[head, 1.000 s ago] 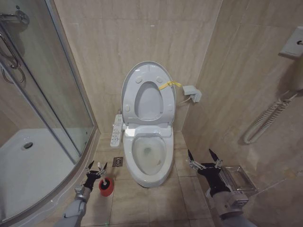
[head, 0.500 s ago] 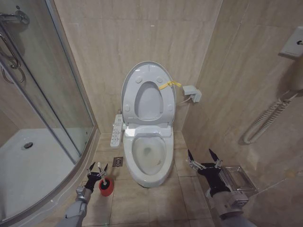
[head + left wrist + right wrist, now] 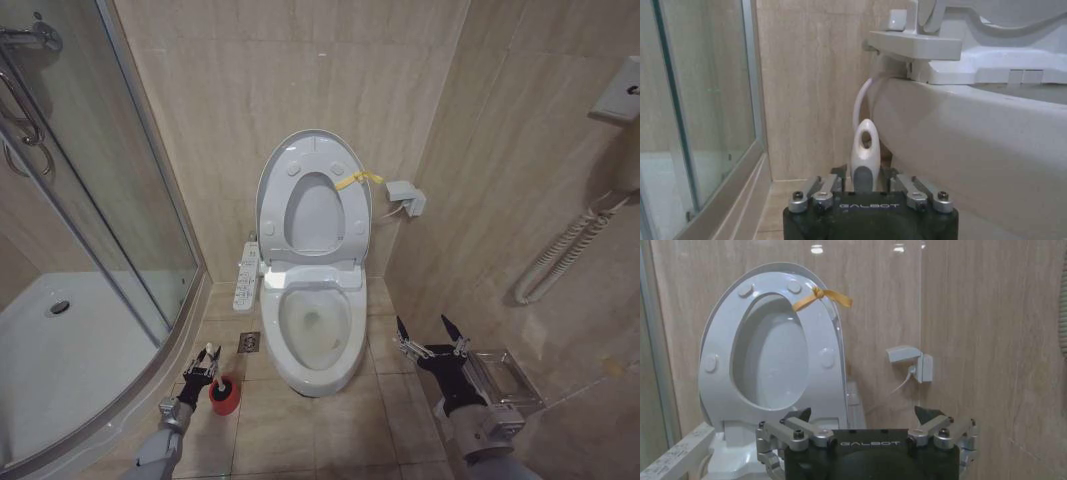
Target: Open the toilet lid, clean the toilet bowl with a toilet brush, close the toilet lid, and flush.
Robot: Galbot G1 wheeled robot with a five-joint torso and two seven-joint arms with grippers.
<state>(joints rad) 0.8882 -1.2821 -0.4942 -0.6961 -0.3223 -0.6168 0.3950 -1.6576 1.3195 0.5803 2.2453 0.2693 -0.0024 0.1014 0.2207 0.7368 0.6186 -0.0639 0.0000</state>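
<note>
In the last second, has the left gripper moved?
Yes. The left gripper has edged right toward the red holder and started to close around the brush handle.

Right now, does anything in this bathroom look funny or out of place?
Just one thing: a yellow strap is tied to the edge of the raised large white oval plastic toilet lid, which toilets don't usually have. Nothing looks spilled or broken.

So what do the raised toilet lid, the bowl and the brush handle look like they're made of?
Toilet lid: thin glossy white plastic, probably, with moulded bumpers. Toilet bowl: thick white glazed ceramic, by its sheen. Toilet brush handle: smooth white plastic with a moulded hanging loop.
</note>
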